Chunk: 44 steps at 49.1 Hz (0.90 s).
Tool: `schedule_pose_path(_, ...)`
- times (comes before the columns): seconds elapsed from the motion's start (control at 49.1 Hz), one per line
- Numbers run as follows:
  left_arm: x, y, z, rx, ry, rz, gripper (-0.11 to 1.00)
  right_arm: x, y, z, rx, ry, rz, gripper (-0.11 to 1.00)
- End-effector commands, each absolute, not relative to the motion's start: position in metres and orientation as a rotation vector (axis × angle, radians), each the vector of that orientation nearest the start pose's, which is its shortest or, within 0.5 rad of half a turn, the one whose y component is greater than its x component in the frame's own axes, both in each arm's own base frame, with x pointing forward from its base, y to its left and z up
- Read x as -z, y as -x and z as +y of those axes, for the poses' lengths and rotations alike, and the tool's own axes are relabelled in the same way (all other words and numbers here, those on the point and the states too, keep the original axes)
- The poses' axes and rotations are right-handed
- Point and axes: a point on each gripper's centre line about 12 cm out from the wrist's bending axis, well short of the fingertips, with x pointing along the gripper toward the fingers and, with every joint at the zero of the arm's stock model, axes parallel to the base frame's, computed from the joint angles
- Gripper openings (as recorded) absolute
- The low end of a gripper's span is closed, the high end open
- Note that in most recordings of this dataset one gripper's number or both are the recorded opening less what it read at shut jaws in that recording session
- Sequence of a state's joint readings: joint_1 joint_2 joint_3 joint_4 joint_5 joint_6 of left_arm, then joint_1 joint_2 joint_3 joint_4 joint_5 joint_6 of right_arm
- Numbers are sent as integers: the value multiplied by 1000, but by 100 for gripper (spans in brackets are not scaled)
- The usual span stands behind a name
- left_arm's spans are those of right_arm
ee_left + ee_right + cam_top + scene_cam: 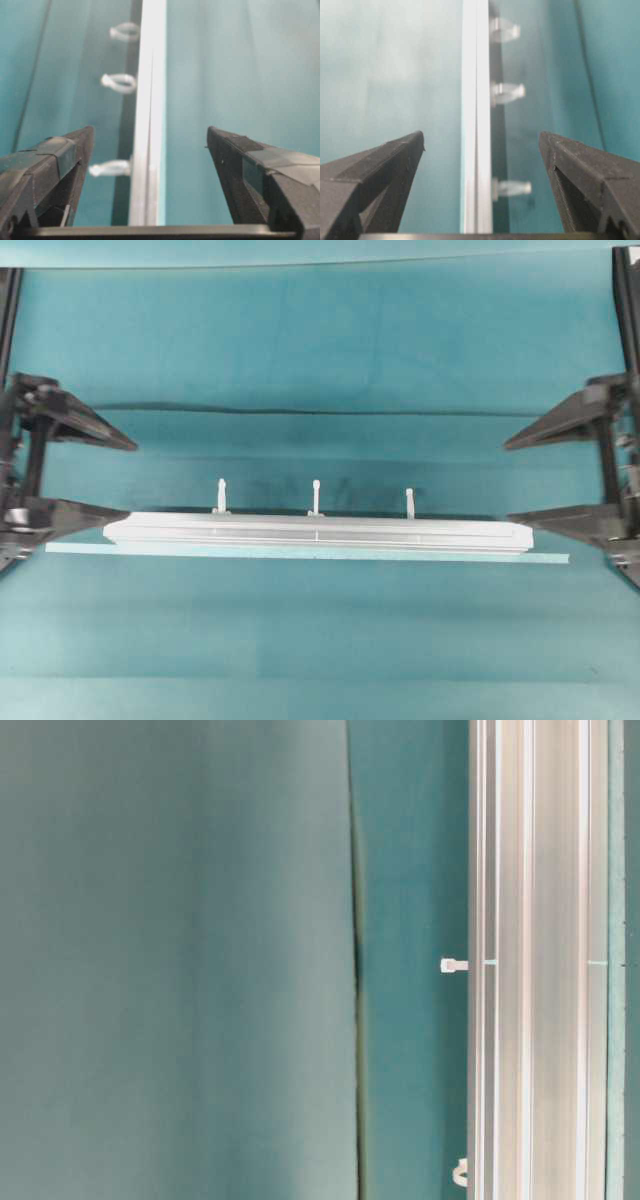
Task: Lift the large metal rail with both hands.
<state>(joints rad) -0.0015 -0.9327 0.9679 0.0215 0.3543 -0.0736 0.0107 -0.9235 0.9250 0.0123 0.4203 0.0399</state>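
Note:
The large metal rail (318, 533) is a long silver grooved bar lying crosswise on the teal cloth. Three pale pegs (316, 497) stand along its far edge. My left gripper (131, 480) sits at the rail's left end and my right gripper (508, 482) at its right end. Both are open. In the left wrist view the rail (150, 100) runs away between the spread fingers of the left gripper (150, 130), with gaps on both sides. The right wrist view shows the same for the rail (476, 100) and the right gripper (481, 134). The table-level view shows the rail (530, 960) and two of the pegs.
A thin pale-teal strip (300, 554) lies along the rail's near edge and sticks out past both ends. A dark fold (320, 412) crosses the cloth behind the rail. Black arm frames stand at the left and right borders.

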Motion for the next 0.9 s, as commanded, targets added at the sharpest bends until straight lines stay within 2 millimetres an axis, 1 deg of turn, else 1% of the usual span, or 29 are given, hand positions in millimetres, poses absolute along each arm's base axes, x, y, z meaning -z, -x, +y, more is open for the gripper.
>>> schedule_pose_path(0.0, -313, -197, 0, -12, 51, 326, 94, -317, -200, 3, -8, -61, 372, 95)
schedule_pose_path(0.285, -346, -172, 0, -10, 54, 178, 93, -337, -181, 3, -11, -64, 257, 95)
schedule_pose_path(0.387, -354, -164, 0, -9, 54, 138, 93, -345, -172, 3, -13, -64, 198, 95)
schedule_pose_path(0.61, -361, -157, 0, -7, 56, 103, 93, -349, -157, 3, -15, -64, 128, 95)
schedule_pose_path(0.875, -362, -156, 0, -8, 54, 99, 93, -345, -158, 3, -15, -64, 125, 95)
